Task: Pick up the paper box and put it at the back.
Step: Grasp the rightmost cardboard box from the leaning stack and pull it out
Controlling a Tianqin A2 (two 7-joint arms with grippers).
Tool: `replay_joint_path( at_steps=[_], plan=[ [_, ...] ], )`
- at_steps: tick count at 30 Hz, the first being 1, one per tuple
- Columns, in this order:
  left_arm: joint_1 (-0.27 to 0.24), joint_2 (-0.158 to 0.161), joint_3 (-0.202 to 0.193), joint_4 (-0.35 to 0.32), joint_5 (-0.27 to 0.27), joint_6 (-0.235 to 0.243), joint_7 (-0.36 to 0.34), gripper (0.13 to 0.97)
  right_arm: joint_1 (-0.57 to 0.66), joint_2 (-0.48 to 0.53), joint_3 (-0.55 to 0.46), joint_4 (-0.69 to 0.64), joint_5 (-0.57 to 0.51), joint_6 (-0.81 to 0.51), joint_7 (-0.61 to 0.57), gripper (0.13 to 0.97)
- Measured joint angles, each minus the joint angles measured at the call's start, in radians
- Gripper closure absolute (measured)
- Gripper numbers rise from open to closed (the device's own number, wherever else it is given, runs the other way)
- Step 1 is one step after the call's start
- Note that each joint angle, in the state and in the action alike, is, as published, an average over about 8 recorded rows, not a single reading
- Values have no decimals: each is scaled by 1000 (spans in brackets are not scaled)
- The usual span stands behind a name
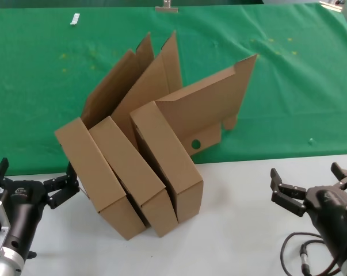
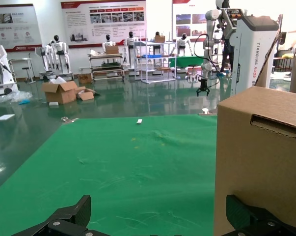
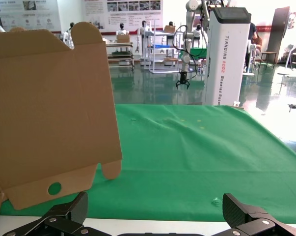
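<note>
Left gripper (image 1: pixel 34 185): low on the white table (image 1: pixel 242 230), just beside the near corner of the leftmost box; jaws spread wide, nothing held. Left wrist view: fingertips (image 2: pixel 71 212) parted, corner of the leftmost box (image 2: pixel 260 162) between them but untouched.

Leftmost box (image 1: pixel 98 178): brown cardboard, propped on edge, lid flap raised, leaning against its neighbour.

Middle box (image 1: pixel 133 175): same make, same lean, wedged between the other two.

Paper box (image 1: pixel 173 161): rightmost of the row, base on edge on the table, touching the middle box; tall lid flap (image 1: pixel 219 103) open and reaching out over the green cloth, with a small round hole (image 1: pixel 195 144) and a side tab near its lower corner. Right wrist view: flap (image 3: pixel 49 113) upright, hole low on it.

Back (image 1: pixel 294 92): wide green cloth with a few yellowish specks, behind the boxes.

Right gripper (image 1: pixel 308 178): on the table, well apart from the paper box; jaws fully spread, empty.

Step in hand: approach, judged; no grasp made, box not lifted.

Next move, judged: right gripper to the paper box's free side or flap edge, closing without dragging the leaning neighbours, then lift and carry rearward onto the cloth.
</note>
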Motion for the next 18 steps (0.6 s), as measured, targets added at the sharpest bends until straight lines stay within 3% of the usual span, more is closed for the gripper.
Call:
replay_joint_path(
  at_steps=[18],
  plan=[
    [0, 0, 0, 0, 0, 0, 0, 132, 0, 0, 0, 0, 0, 0, 0, 129]
  ],
)
